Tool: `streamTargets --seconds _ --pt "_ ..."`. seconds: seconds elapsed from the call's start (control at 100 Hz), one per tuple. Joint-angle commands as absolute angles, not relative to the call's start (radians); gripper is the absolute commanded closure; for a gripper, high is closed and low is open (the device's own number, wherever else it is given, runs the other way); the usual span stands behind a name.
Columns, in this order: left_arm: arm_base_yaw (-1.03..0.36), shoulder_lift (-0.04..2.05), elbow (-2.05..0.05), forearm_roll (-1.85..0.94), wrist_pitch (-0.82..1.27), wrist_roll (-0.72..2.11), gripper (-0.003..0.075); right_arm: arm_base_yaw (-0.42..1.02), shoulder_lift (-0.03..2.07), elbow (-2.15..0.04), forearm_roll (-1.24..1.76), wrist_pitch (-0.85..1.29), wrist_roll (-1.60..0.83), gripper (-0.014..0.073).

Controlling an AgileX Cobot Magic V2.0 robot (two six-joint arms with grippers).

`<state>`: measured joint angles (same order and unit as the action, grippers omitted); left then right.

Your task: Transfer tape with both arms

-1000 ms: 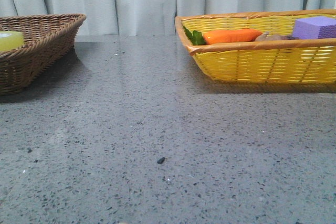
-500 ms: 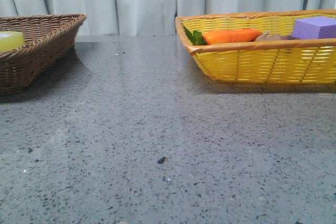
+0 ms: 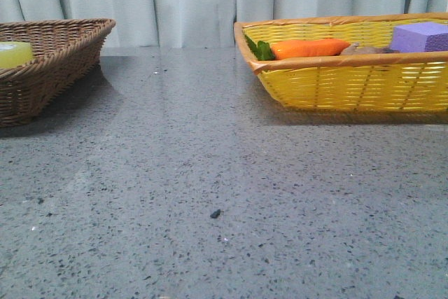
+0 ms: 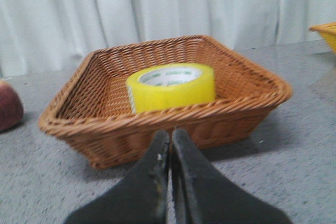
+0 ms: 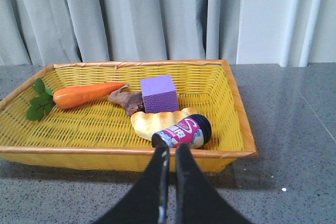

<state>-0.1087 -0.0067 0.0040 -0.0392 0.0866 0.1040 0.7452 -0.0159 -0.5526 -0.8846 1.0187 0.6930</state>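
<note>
Tape, a wide translucent yellow roll [image 3: 14, 54], barely showed from the front inside the brown wicker basket [image 3: 63, 50], well apart from the yellow woven basket [image 3: 350, 82].

At my left wrist, my left claw [image 4: 170, 137] sat closed and empty before that brown basket; I judged the reach unstarted, needing opening first.

At my right wrist, my right claw [image 5: 171, 153] was closed before the orange carrot [image 5: 86, 94], purple foam block [image 5: 159, 93] and a dark bottle [image 5: 181, 132].

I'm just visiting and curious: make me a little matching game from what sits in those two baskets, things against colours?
Things:
1. tape
2. carrot
3. foam block
4. left basket

Colours:
a. purple
b. brown
c. yellow
d. orange

Pairs: 1-c, 2-d, 3-a, 4-b
</note>
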Motion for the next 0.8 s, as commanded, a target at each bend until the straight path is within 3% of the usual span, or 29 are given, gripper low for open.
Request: streamTargets --seconds 0.0,0.31,0.79 --pt "-0.074 -0.035 0.014 -0.041 0.006 0.092 0.0741 0.741 -0.007 -0.57 -0.942 0.966 0.691 0.0668" --pt "-0.052 -0.035 0.014 -0.012 0.268 -0.015 0.0741 0.741 -0.007 -0.57 -0.942 0.966 0.691 0.0668" --pt "-0.052 -0.035 0.014 -0.012 0.265 -0.013 0.0741 0.741 -0.007 -0.57 -0.942 0.966 0.691 0.0668"
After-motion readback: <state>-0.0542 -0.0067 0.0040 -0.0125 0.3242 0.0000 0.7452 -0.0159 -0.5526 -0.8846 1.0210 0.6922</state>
